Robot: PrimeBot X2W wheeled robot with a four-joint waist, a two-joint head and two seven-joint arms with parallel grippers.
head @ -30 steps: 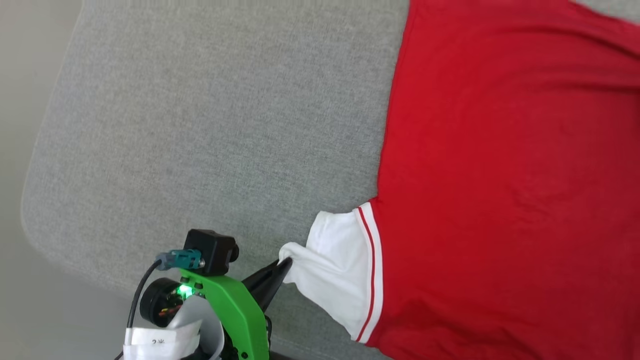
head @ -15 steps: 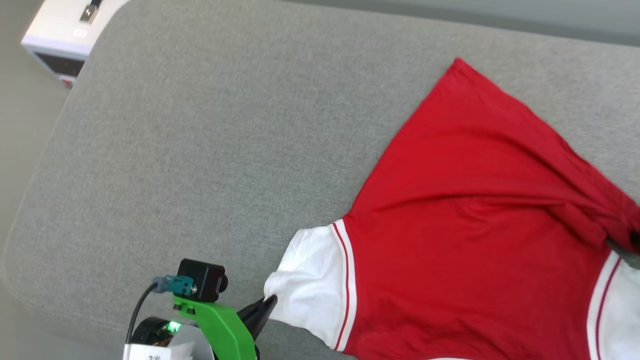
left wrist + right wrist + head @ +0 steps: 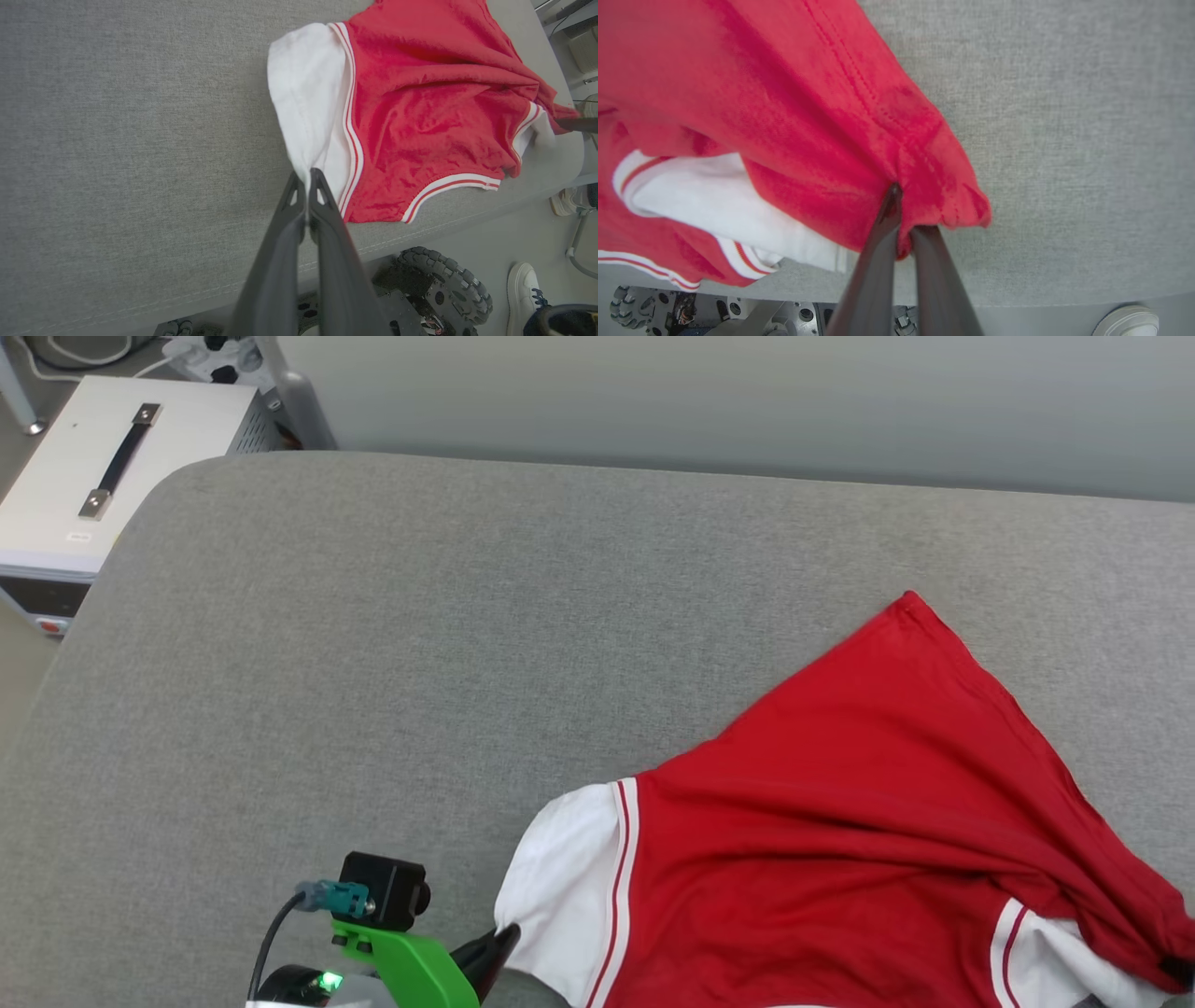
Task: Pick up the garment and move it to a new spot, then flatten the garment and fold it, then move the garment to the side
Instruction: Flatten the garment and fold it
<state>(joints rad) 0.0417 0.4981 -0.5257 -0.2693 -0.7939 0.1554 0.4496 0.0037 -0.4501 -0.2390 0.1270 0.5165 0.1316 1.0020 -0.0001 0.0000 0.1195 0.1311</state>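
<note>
the garment lies crumpled on the right, near part of the grey fabric-covered counter. its red body is gathered in long folds and 1 hem corner points away from the robot. the left gripper has its 2 fingers pressed together on the edge of the white sleeve at the robot's left, close to the counter's front edge. the right gripper has its fingers clamped on a bunched red fold, and the other sleeve lies just beside them. a white box with a black handle stands beyond the counter's far left corner. a white shoe rests on the floor.
</note>
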